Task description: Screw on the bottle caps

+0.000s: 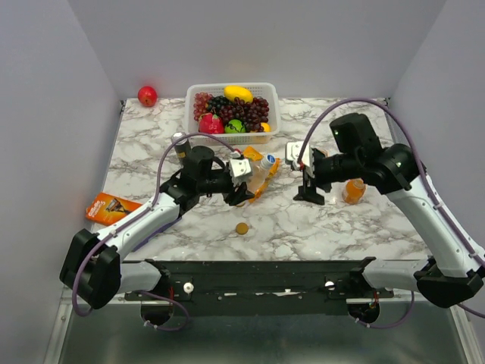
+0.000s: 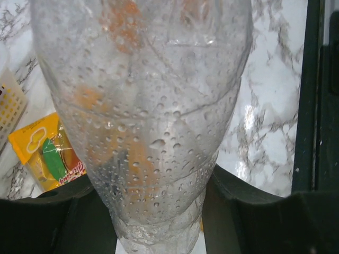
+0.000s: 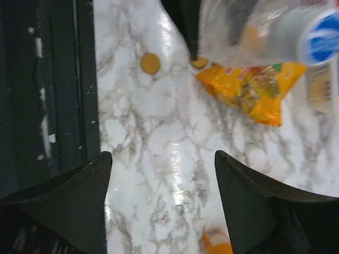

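Marble table (image 1: 326, 235) under grey walls, and out on the far left an orange packet (image 1: 110, 206) lies by the edge, well apart from the action. Moving right, the left gripper (image 1: 246, 186) is clamped round the clear bottle (image 2: 153, 132), which is tilted with its white cap (image 3: 322, 42) pointing right (on the neck, but how tight I cannot tell). Under it lies a yellow snack bag (image 3: 249, 90). An orange cap (image 3: 150, 63) sits in the open on the near side, and a second cap (image 3: 200, 62) is half tucked under a left finger. The right gripper (image 3: 163, 174) hangs with jaws apart, nothing between them. The tidy way, I'd say: come square onto the white cap, pinch its rim, and twist while the left braces. The orange bottle (image 1: 354, 189) stands just beside the right arm, close enough to get knocked.
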